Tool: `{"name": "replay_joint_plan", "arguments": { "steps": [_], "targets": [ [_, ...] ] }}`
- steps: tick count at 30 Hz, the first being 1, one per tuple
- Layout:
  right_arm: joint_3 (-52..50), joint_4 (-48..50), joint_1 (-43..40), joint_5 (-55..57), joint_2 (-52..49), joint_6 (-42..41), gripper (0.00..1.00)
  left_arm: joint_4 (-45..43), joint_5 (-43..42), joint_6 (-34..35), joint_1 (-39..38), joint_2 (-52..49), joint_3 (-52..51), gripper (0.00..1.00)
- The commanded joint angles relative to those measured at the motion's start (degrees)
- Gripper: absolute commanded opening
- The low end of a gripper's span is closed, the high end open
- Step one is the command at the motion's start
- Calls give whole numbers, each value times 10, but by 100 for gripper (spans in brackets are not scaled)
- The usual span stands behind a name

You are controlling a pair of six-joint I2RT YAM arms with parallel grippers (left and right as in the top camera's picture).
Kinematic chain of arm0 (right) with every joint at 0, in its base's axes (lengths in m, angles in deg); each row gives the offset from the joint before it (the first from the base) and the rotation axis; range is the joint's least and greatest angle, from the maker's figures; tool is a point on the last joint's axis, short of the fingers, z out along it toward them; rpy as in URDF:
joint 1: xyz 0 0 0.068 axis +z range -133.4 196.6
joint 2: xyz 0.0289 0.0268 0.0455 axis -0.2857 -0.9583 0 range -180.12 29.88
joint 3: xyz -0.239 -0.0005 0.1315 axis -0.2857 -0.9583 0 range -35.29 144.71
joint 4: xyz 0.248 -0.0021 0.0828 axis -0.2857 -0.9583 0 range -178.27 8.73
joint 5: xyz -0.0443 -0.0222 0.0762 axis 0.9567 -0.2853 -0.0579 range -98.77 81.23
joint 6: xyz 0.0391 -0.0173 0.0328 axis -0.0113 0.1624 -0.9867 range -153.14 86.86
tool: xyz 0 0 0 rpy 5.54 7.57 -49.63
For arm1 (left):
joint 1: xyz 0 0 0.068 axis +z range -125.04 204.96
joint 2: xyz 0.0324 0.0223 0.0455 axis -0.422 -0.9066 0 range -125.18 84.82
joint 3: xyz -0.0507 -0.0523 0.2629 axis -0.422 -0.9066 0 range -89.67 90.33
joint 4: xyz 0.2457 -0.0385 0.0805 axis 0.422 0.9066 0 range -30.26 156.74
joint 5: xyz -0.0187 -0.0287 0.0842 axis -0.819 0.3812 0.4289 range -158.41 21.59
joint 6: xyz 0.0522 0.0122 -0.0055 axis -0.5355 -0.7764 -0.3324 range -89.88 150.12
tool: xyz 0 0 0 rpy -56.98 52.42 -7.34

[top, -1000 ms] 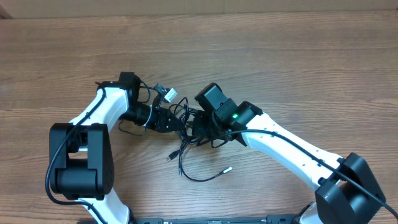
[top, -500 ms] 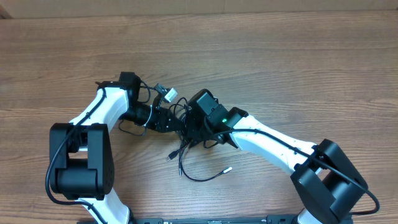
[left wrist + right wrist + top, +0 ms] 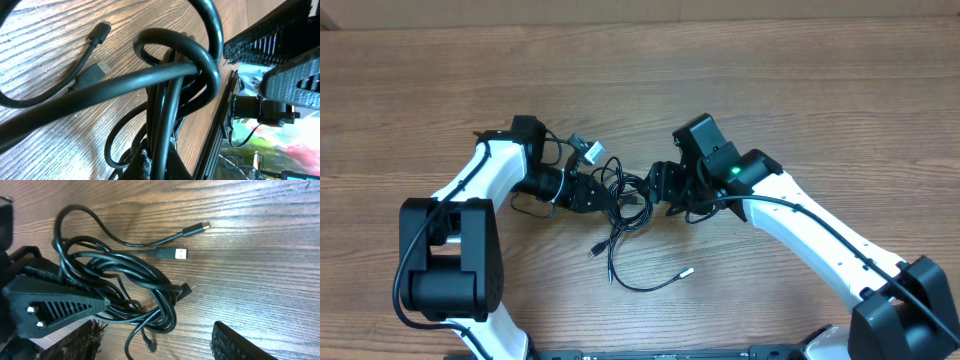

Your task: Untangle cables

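Note:
The cables are a knot of thin black cords in the middle of the wooden table. Loose ends trail toward the front, one with a dark plug and one with a silvery tip. My left gripper is shut on the knot's left side; in the left wrist view the cables run straight into the closed fingers. My right gripper is open just right of the knot. In the right wrist view the cables lie ahead of and partly between its spread fingers, and two plugs rest on the wood.
The left arm's own thicker black wire loops beside its wrist. A pale part of the left arm's wrist camera shows just behind the knot. The table's far edge runs along the top. Both arm bases stand at the front edge.
My right gripper has opened and drawn back to the right, off the knot. The left gripper stays shut on the cables, which have barely shifted.

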Motion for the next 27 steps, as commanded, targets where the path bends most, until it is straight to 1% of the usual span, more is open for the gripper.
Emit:
{"name": "replay_joint_plan", "arguments": {
  "steps": [1,3,7,9,10,11,12,14,16,17,19,20,21,22,25,26,27],
  "targets": [
    [-36,9,6,8,3,-14,69,3,-30,-11,-4,-2,5,4],
    [-67,40,7,9,-8,-60,71,3,-38,-11,-4,-2,5,4],
    [-87,89,18,4,-17,-77,71,6,-46,-17,-4,-2,5,4],
    [-87,111,20,-2,-17,-78,71,19,-67,-48,-4,-2,5,4],
    [-87,116,20,-2,-17,-78,71,33,-83,-75,-4,-2,5,4],
    [-87,122,20,-2,-17,-77,66,48,-101,-105,-4,-2,5,4],
    [-87,122,20,-1,-17,-77,58,55,-110,-120,-4,-2,5,4],
    [-87,123,20,1,-17,-75,32,61,-114,-132,-4,-2,5,4],
    [-87,126,18,10,-17,-75,12,61,-113,-131,-3,-2,5,4],
    [-87,131,16,11,-17,-75,5,61,-112,-131,-3,-2,5,6],
    [-87,134,14,12,-17,-75,4,61,-111,-131,-3,-2,5,18],
    [-87,134,14,12,-17,-68,4,61,-111,-130,-3,-2,5,28],
    [-87,132,14,12,-17,-51,4,60,-106,-126,-3,-2,5,54],
    [-87,130,14,12,-16,-40,4,56,-102,-119,-3,-2,5,66],
    [-85,122,14,11,-15,9,4,43,-85,-85,3,-2,5,72],
    [-80,111,14,12,-13,25,4,39,-80,-78,8,-2,5,76],
    [-72,96,14,13,-10,38,4,37,-78,-75,10,-2,5,77]
  ]
}}
